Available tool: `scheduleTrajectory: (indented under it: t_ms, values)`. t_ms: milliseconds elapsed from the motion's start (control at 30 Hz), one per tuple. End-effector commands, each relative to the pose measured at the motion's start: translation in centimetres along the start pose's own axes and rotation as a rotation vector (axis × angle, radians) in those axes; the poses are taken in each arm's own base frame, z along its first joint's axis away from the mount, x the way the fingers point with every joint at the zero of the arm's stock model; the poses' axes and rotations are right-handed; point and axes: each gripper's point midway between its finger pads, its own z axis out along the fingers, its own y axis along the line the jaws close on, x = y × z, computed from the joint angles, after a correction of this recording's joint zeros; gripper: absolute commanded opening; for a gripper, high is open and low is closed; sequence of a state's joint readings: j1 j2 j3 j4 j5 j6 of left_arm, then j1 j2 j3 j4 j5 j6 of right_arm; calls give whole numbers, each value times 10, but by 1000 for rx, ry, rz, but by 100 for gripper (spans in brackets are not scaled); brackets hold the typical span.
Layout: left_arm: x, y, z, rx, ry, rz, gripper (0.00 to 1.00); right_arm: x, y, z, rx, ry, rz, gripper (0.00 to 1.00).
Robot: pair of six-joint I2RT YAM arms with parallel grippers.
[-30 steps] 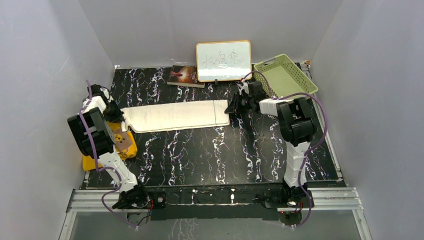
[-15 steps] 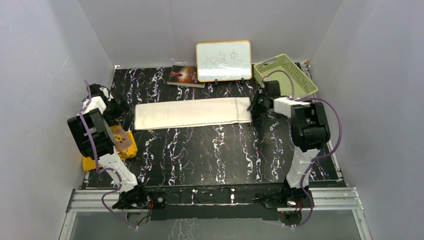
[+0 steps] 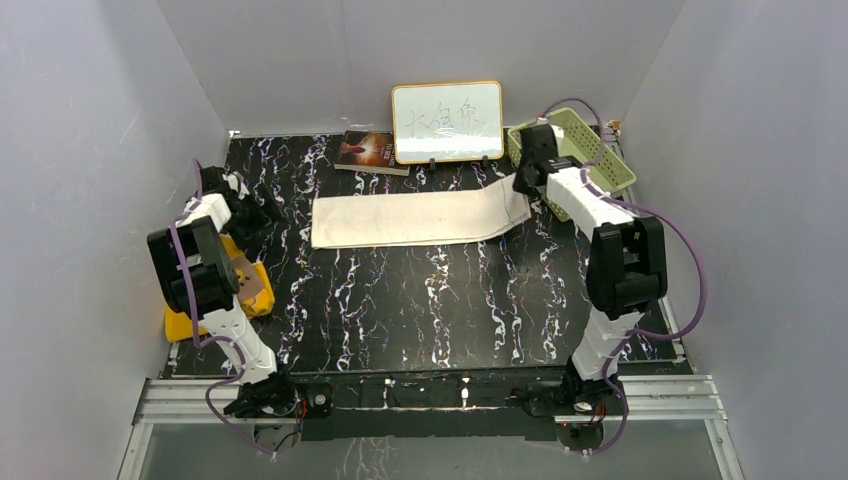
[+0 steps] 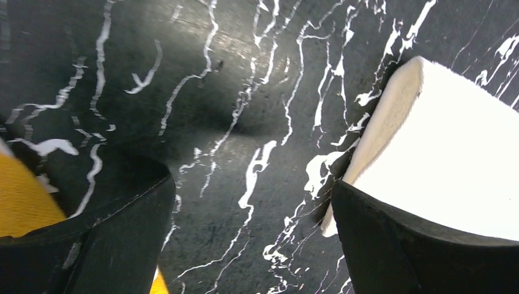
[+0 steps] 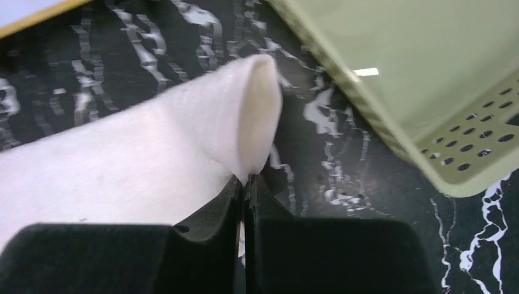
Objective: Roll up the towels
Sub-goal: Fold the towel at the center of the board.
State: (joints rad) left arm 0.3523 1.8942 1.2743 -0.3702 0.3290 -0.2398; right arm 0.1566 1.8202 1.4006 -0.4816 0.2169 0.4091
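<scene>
Long cream-white cloth towel [image 3: 415,218] | right gripper [image 5: 246,184] clamps its 3 o'clock end | left gripper [image 4: 251,208] wide open, empty | risk: thin pinch may slip

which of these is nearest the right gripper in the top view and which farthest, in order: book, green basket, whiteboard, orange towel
From the right gripper, shut on the cream towel at its right end:
1. green basket, right beside it at the back right
2. whiteboard, back centre, to its left
3. book, further left along the back
4. orange towel, far left, under the left arm
</scene>
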Motion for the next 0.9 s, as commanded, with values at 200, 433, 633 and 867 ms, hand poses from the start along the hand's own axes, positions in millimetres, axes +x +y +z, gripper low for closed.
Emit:
scheduleTrajectory:
  t_ms: [200, 433, 633, 867]
  values:
    - [11, -42, -19, 171, -5, -10, 98, 0, 188, -90, -281, -37, -121, 0]
    - [21, -42, -19, 182, -12, -54, 98, 36, 329, -142, -653, 5, -181, 0]
    - [8, -34, -31, 148, -75, -90, 98, 80, 410, -145, -865, 62, -222, 0]
    - [-8, -25, -45, 156, -135, -138, 98, 123, 453, -114, -1010, 154, -175, 0]
